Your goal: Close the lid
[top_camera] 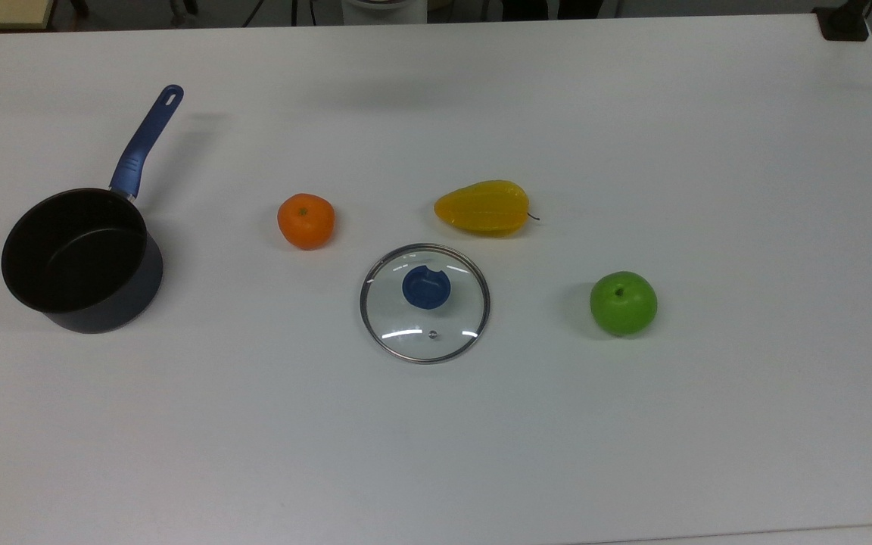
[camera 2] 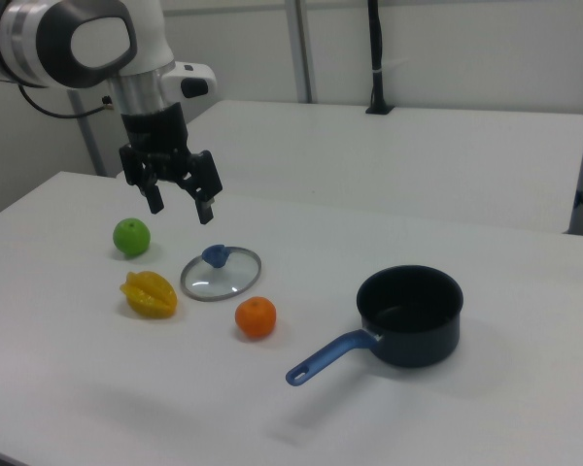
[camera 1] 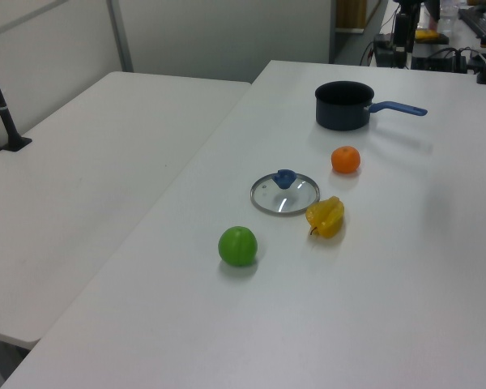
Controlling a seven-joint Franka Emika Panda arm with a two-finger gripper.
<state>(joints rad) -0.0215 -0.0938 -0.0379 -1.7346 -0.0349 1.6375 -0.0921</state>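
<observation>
The task looks not yet begun. The lid (top_camera: 425, 303) lies flat on the white table (top_camera: 708, 439), knob up, and nothing touches it. In the top view the saucepan (top_camera: 80, 261) stands uncovered and well apart at about 9 o'clock from the lid, the orange (top_camera: 306, 220) is at 10 o'clock, the yellow star fruit (top_camera: 484, 207) at 1 o'clock and the green apple (top_camera: 623, 303) at 3 o'clock. In the right view the gripper (camera 2: 182, 206) hangs in the air above the table, at about 11 o'clock from the lid, its fingers spread and holding nothing. What is left, I think: grasp the blue knob, carry the lid over, set it on the saucepan.
</observation>
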